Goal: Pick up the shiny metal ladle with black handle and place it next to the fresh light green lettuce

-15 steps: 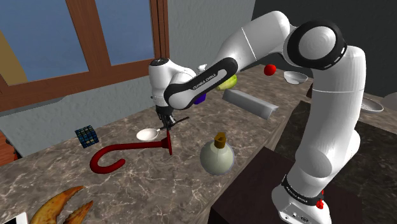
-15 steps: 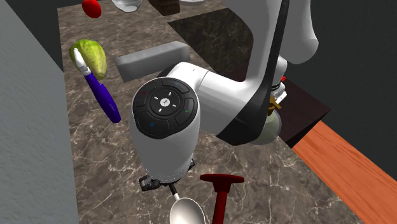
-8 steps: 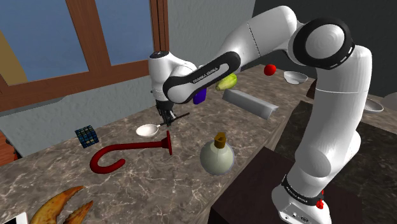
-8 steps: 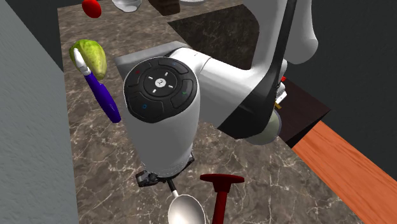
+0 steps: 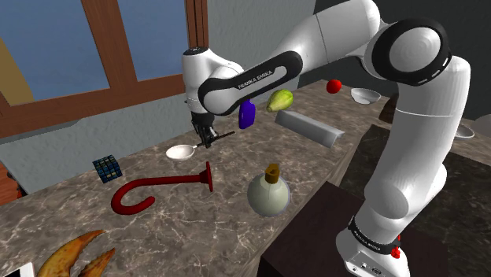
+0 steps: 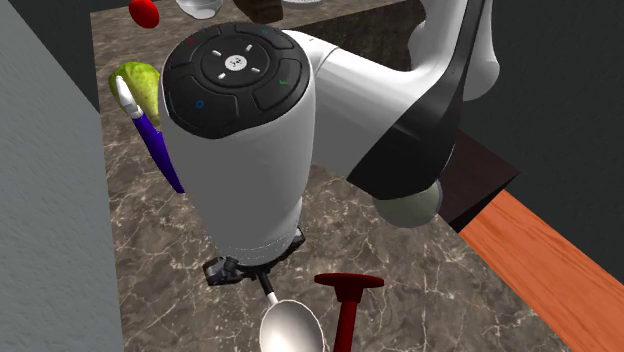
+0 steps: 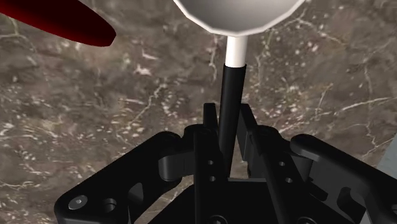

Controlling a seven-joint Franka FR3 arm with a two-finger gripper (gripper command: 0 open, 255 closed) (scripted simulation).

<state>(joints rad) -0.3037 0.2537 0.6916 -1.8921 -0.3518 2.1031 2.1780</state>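
While its end effector (image 7: 228,114) pinches the ladle (image 7: 231,75), the arm (image 5: 315,41) arches downward.

Brown marbled worktop (image 5: 181,228), and a big window (image 5: 55,47) right behind it.
Wooden frame, blue panes, grey wall (image 5: 252,24) along the worktop's far edge; orange wood floor (image 6: 540,270) past its front edge.

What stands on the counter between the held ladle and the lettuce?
A purple spray bottle with a white nozzle stands between the lettuce and the ladle; the second exterior view shows this.
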